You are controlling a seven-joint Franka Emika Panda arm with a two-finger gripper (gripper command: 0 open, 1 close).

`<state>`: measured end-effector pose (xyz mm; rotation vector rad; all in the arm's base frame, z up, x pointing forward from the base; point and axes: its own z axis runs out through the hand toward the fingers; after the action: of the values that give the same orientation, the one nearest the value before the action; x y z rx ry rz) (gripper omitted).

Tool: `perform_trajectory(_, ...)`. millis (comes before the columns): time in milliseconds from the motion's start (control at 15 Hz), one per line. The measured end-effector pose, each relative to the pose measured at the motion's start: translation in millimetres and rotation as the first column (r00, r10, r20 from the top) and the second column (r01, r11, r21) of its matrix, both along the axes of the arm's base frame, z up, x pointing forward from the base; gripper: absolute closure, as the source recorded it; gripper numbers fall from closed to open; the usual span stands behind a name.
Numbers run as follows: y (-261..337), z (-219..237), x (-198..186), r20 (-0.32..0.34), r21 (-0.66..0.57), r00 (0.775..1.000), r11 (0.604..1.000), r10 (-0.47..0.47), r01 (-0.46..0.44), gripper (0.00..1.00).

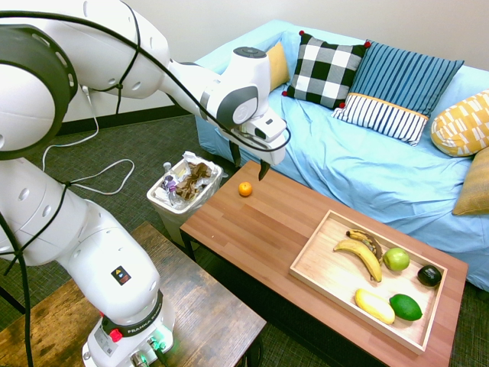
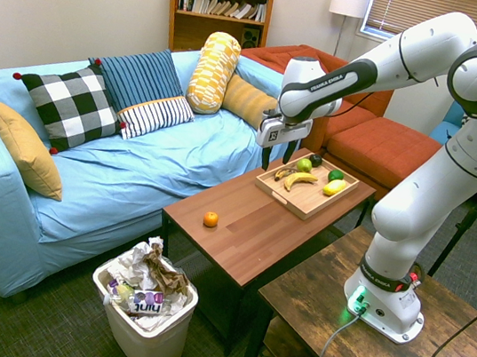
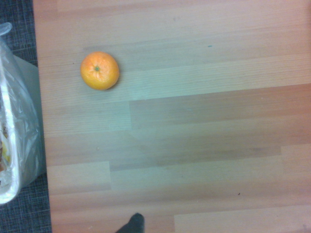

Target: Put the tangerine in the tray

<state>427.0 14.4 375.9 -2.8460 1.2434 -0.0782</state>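
- Spread wide, with nothing between its fingers, the pincer [image 1: 250,170] is being held above the worktop [image 1: 267,222], apart from the fruit; the step in hand is being judged as the approach to the pick.
- At the left of the first exterior view, the waste bin [image 1: 184,188] is being passed over as a target, though its rim, close beside the worktop's end, is being counted as a hazard for any sideways slip.
- Next to the right, the tangerine [image 1: 244,189] is being borne by the worktop near that end, outside the tray and ungripped. In the wrist view it is being shown well off the middle, so a sideways correction is probably being called for ahead of a straight descent.
- A grip around the fruit's middle is being called for next, both fingers being lowered beside it; since it is round, a roll toward the edge is being risked by any off-centre touch.
- Farther right, the tray [image 1: 325,271] is being kept for the later release, the lift and carry not yet being done.
- Inside it, bananas [image 1: 359,254], a green apple [image 1: 396,259] and other fruit are being held; a low, gentle release beside the bananas is being suggested, so that nothing is being knocked.
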Motion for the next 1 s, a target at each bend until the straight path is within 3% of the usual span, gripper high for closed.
perform_trajectory(267,4,-4,11,0.004,0.008,1.000,1.000,0.000,0.000,0.00)
perform_trajectory(467,30,-20,44,0.020,0.026,1.000,1.000,0.004,-0.004,0.00)
perform_trajectory(1000,118,-139,149,-0.052,-0.018,0.999,1.000,-0.003,0.003,0.00)
